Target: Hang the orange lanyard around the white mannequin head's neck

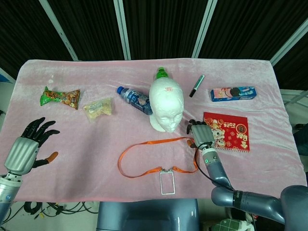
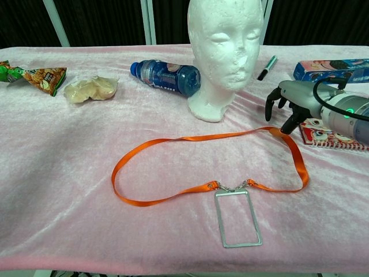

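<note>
The white mannequin head [image 1: 166, 105] [image 2: 224, 51] stands upright mid-table. In front of it the orange lanyard [image 1: 144, 144] [image 2: 173, 140] lies flat in a loop on the pink cloth, its clear badge holder [image 1: 167, 182] [image 2: 237, 218] nearest me. My right hand [image 1: 201, 134] [image 2: 295, 101] is down at the loop's far right bend, fingers apart and pointing down, holding nothing. Its thumb tip is right at the strap; I cannot tell if it touches. My left hand [image 1: 30, 145] is off the left front, fingers spread and empty, seen only in the head view.
A blue bottle [image 1: 134, 99] [image 2: 166, 75] lies left of the head, and a green-capped bottle [image 1: 161, 73] stands behind it. A red notebook [image 1: 228, 130] [image 2: 331, 134] lies just right of my right hand. Further back are a marker [image 1: 196, 85], a cookie box [image 1: 232, 93] and snack packs [image 1: 59, 97].
</note>
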